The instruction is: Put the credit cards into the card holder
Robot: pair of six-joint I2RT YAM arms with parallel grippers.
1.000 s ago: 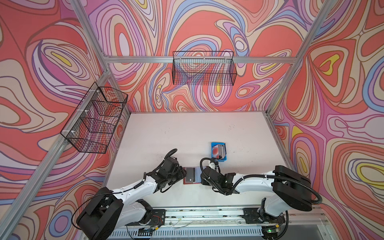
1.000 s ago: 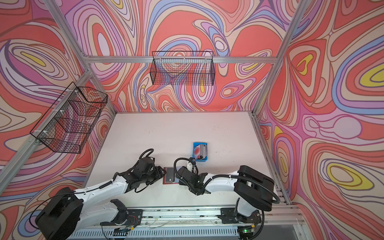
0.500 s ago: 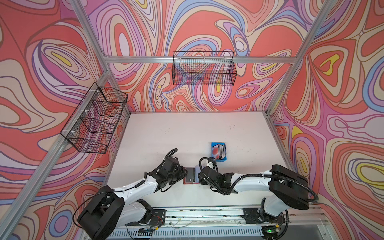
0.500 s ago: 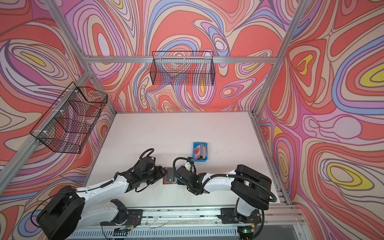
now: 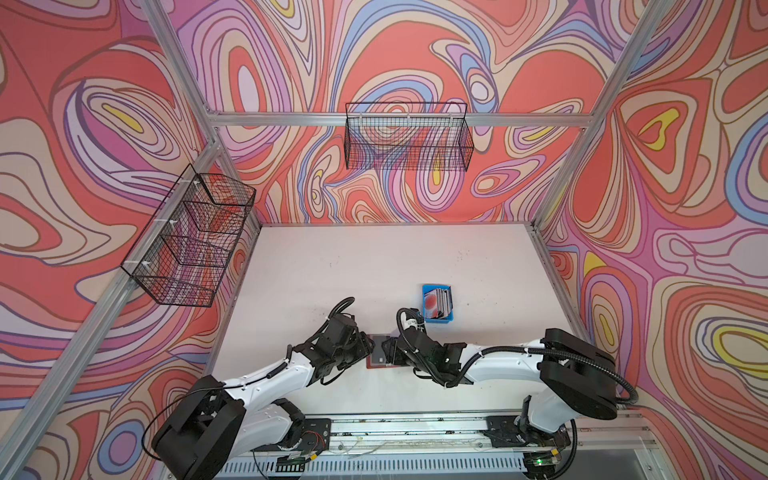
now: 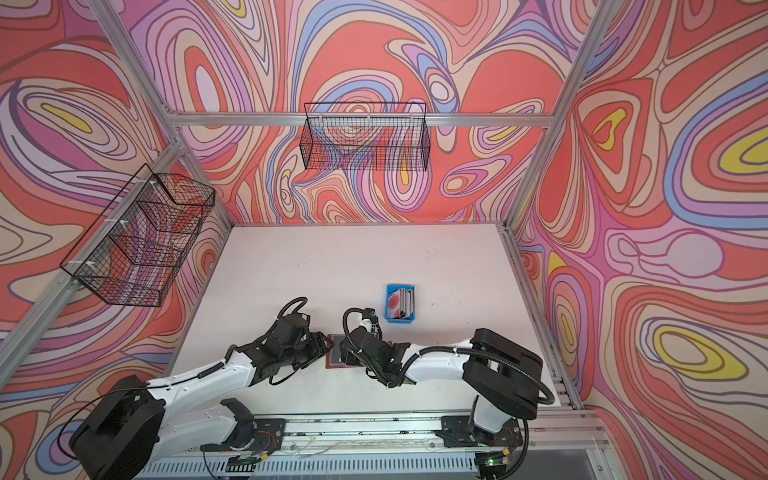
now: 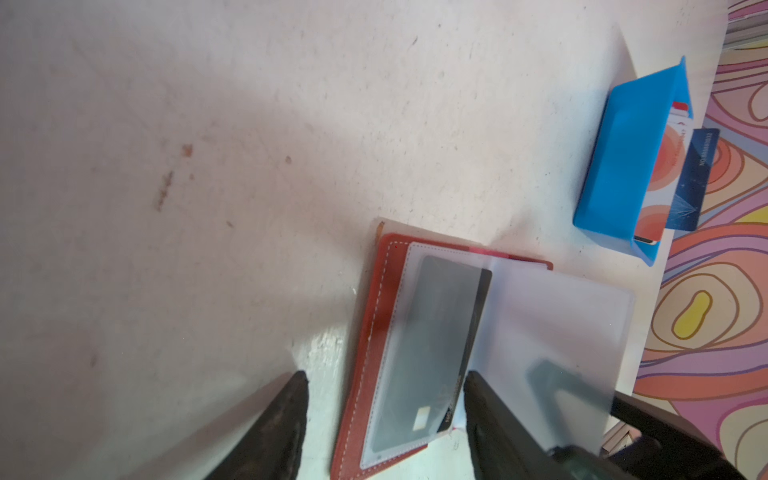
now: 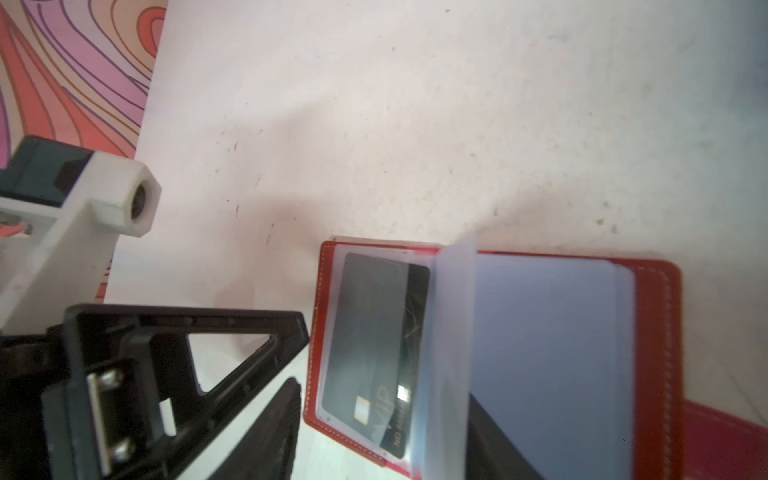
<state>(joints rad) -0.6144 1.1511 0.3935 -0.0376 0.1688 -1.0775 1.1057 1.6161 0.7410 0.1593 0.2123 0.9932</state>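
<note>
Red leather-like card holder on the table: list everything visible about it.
The red leather-like booklet card holder lies open and flat on the pale table, white stitching along its edges, a red tab sticking out past one cover. Inside are frosted clear plastic sleeves; one sleeve stands up near the spine. The sleeve on one cover holds a dark card with a chip. The left gripper and right gripper stand open over it; contact cannot be told.
</note>
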